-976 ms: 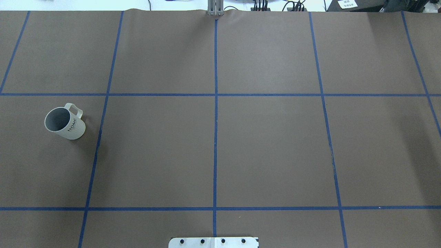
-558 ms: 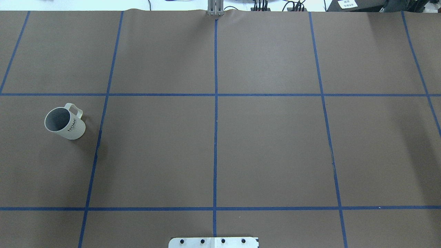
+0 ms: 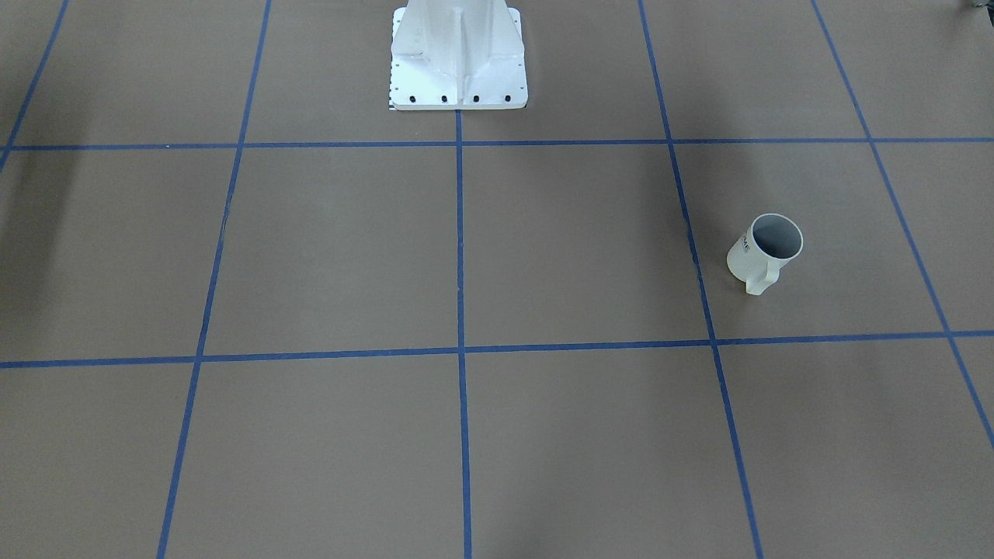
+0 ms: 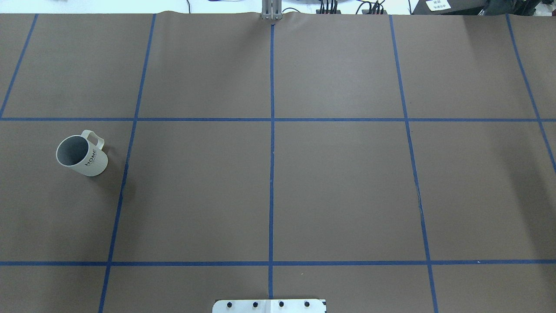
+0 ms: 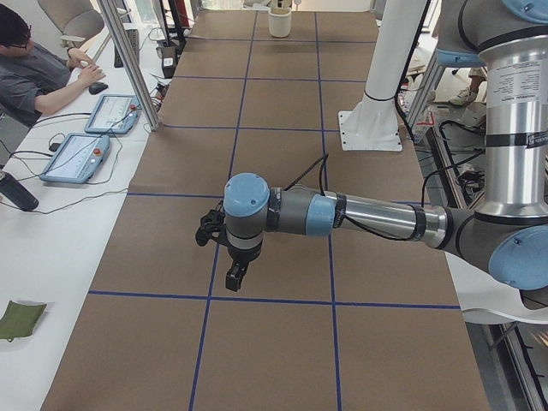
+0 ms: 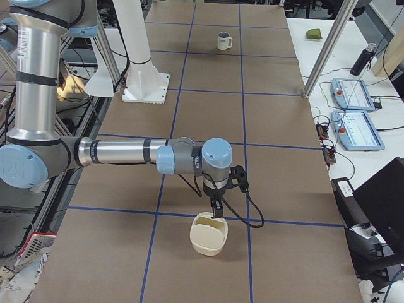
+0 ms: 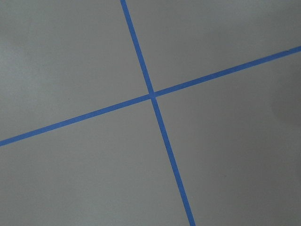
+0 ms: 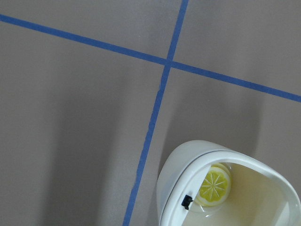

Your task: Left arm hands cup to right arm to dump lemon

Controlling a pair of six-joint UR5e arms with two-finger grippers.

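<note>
Standing unheld, the cup (image 4: 82, 155) looks empty, and lemon (image 8: 214, 184) lies in a bowl (image 8: 188, 160). Dumping is judged done. How far the left hand (image 5: 233, 278) and right hand (image 6: 216, 208) are spread cannot be told.

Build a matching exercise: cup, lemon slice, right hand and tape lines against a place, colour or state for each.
Things:
1 cup
2 lemon slice
3 right hand
4 tape lines

Place, colour or state:
A in the cream bowl
B blue
C by that bowl's rim
D upright on the table, handle turned away from the robot

Pairs: 1-D, 2-A, 3-C, 4-B.
</note>
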